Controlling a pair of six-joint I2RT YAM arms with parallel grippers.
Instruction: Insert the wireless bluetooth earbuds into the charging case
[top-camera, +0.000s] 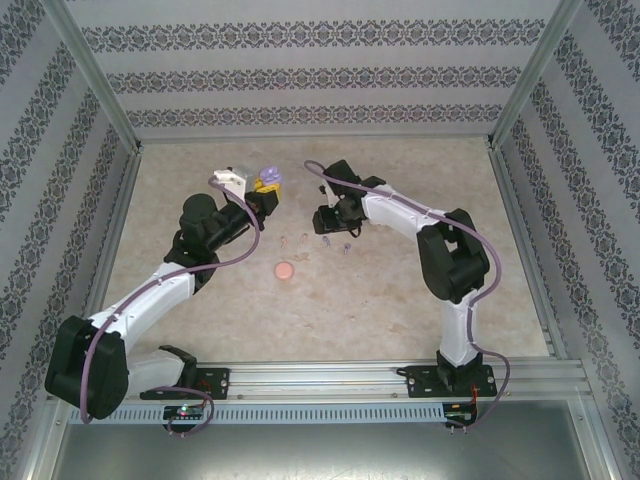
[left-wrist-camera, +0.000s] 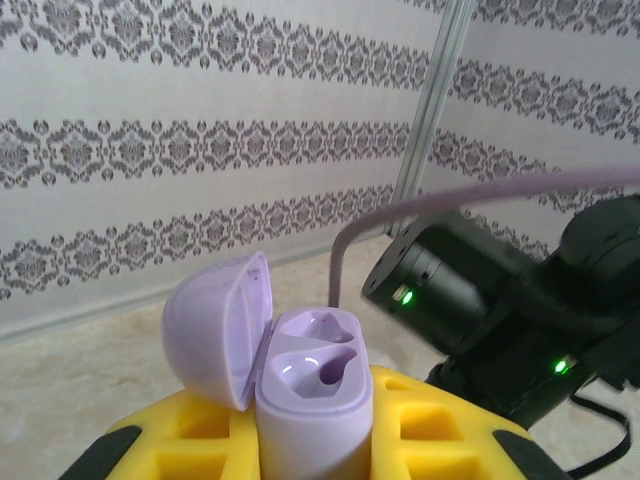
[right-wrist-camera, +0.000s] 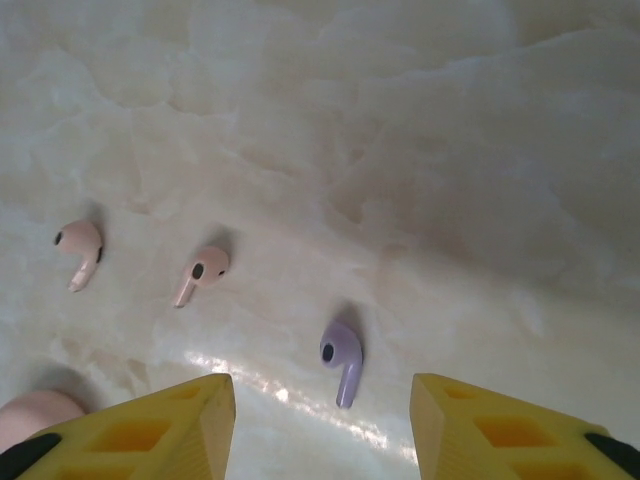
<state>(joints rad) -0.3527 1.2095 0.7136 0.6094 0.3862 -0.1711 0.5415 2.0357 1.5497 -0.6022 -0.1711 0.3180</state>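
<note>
My left gripper (left-wrist-camera: 316, 440) is shut on a purple charging case (left-wrist-camera: 312, 385) and holds it upright above the table, seen from above as the case (top-camera: 268, 177). Its lid (left-wrist-camera: 215, 325) hangs open to the left and both sockets are empty. My right gripper (right-wrist-camera: 320, 388) is open and hovers low over the table. A purple earbud (right-wrist-camera: 342, 355) lies flat just beyond the gap between the yellow fingers (right-wrist-camera: 190, 415), touching neither. Two pinkish earbuds (right-wrist-camera: 205, 270) (right-wrist-camera: 80, 250) lie further left. From above, the right gripper (top-camera: 332, 228) sits over the row of buds (top-camera: 305, 238).
A pink closed case (top-camera: 285, 270) rests on the table in front of the buds, with its edge showing as the case (right-wrist-camera: 35, 415) beside my right gripper's left finger. The right arm (left-wrist-camera: 470, 300) is close to the held purple case. Patterned walls enclose the table.
</note>
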